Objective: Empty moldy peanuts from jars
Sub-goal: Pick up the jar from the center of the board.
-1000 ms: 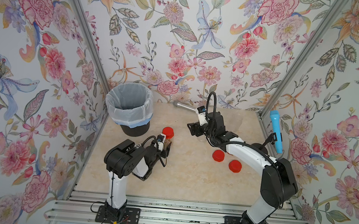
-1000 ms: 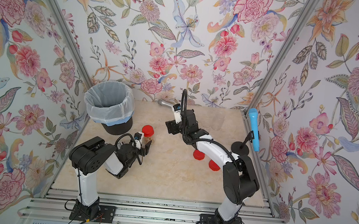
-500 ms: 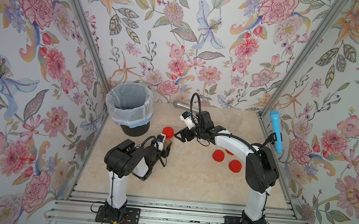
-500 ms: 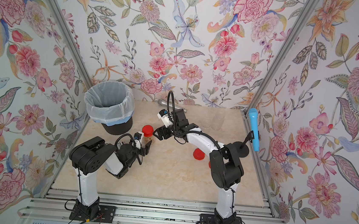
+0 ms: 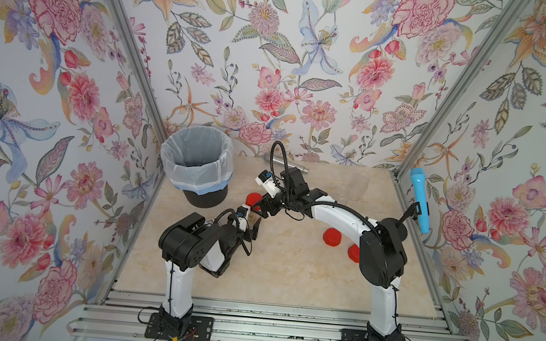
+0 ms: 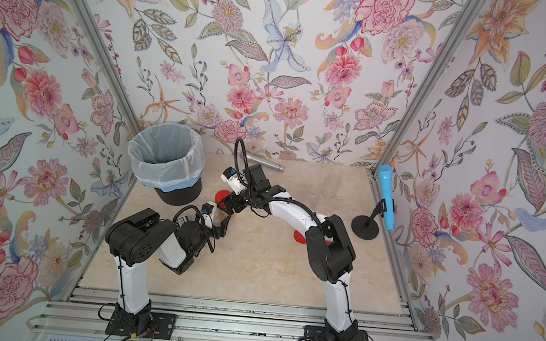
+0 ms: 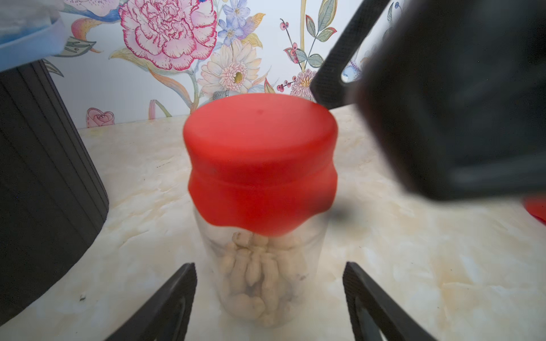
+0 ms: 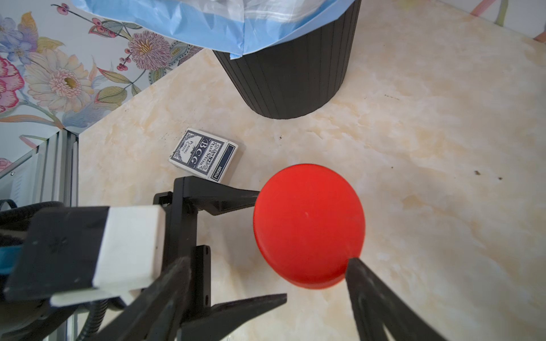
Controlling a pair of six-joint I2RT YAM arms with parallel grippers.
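Lids come first: two loose red lids lie on the near right of the table, one partly hidden behind the right arm.

Left of them and a little farther in, the left gripper reaches in low from the near side. Its jaws are parted wider than the jar, one finger on each side of the clear body with a gap showing on both, so it has hold of nothing.

That jar stands upright on the left-centre of the table, long axis vertical. The moldy peanuts are heaped in its lower part and its red lid is on.

The right gripper slants in from the right of that lid, its fingertips just beside it. Its jaws are apart and empty, spread wider than the lid. One fingertip sits at the lid's rim and the other stands clear, so the lid is off-centre between them.

My reading is that the lid comes off next. The left arm is the one placed to clamp the body, and the right needs to centre and move in on the lid.

A card deck lies flat just left of the jar. The lined black bin stands just beyond, far left, and empty jars stand far right.
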